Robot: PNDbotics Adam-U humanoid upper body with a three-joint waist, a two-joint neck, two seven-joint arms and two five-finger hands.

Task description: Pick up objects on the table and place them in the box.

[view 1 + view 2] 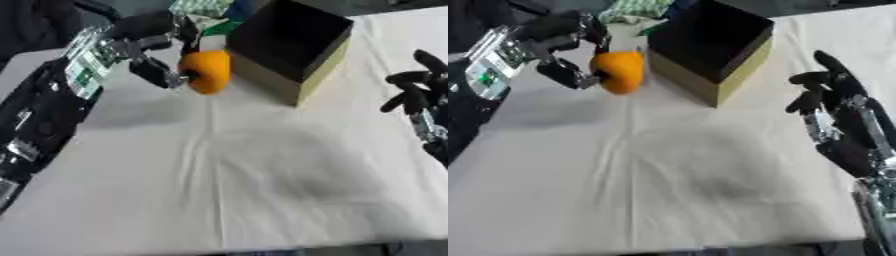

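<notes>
Above desk (262,200), just left of box (289,40): left hand (144,42) fingers curled round orange object (206,71), held off cloth, likely for carry over rim. Right hand (833,95) idle at right, fingers relaxed, holding nothing.

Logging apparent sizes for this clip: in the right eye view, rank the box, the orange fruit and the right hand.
1. Box, largest.
2. Right hand, though it sits nearer the camera, so unsure.
3. Orange fruit, smallest.

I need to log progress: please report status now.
Left hand holds orange fruit, raised beside the box. Right hand idle, holds nothing. Box top open, no obstacle seen.
</notes>
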